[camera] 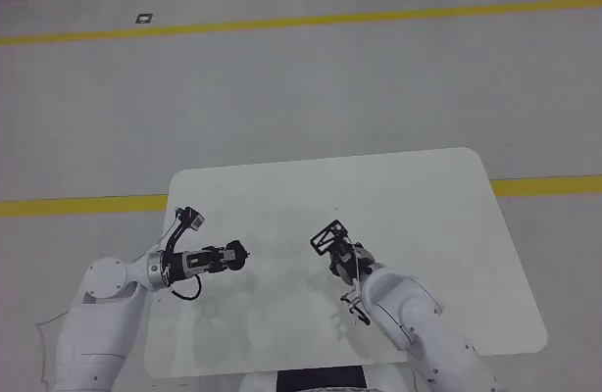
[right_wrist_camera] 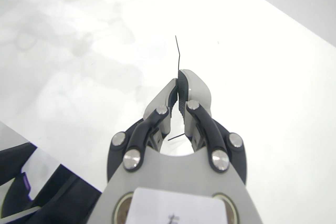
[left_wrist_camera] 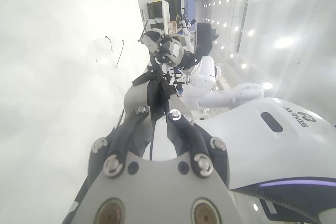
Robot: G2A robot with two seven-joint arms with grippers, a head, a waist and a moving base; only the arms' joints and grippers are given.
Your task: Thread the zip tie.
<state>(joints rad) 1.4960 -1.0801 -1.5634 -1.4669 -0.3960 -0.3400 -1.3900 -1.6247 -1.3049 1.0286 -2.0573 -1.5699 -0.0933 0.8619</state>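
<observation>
Two claws, both pressed together: R claw [right_wrist_camera: 179, 78] pinches the thin black plastic zip tie [right_wrist_camera: 179, 59], tail poking past the tips, prob. kept free for threading. L claw [left_wrist_camera: 155, 84] hangs well apart over the white surface [camera: 428, 196]; I can't tell what it grips.

the middle of the zip tie [right_wrist_camera: 178, 57] is hidden between the jaws of the right gripper [right_wrist_camera: 178, 77].
</observation>
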